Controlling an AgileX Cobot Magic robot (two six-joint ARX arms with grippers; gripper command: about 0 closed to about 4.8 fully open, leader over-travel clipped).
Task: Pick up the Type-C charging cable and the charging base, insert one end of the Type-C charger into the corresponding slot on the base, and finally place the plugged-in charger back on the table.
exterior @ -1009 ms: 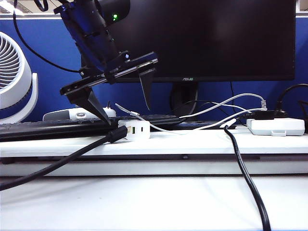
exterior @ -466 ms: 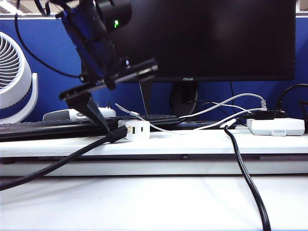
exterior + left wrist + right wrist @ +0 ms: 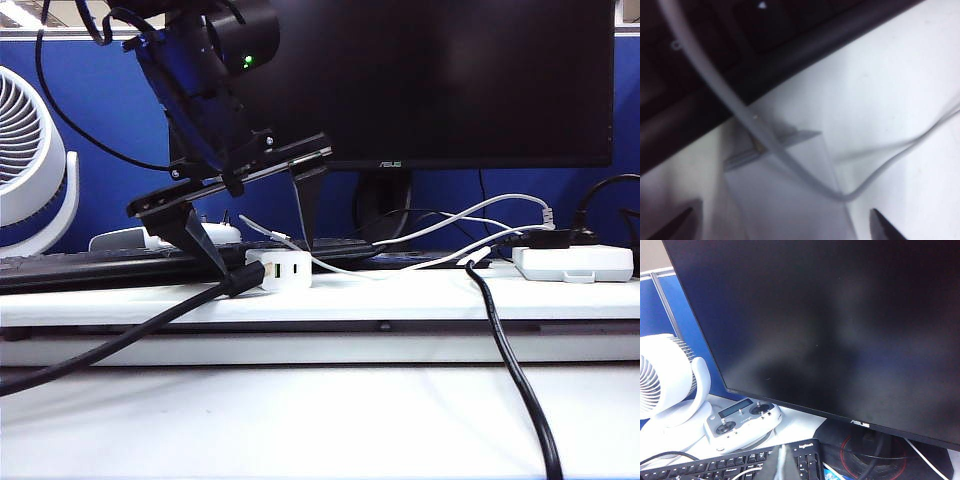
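The charging base, a small white block with its ports facing the camera, stands on the table's raised white ledge. The thin white Type-C charging cable runs over its top and off to the right. My left gripper hangs open just above the base, one finger on each side, touching nothing. In the left wrist view the base lies between the dark fingertips of that gripper, with the cable draped across it. My right gripper is shut and empty, hanging over the keyboard.
A thick black cable crosses the table at right; another ends in a plug beside the base. Behind are a black keyboard, monitor, white fan, flat white box and a white controller.
My left gripper has sunk a little, bringing its open fingers down around the charging base. Base, cables and right arm have not moved.
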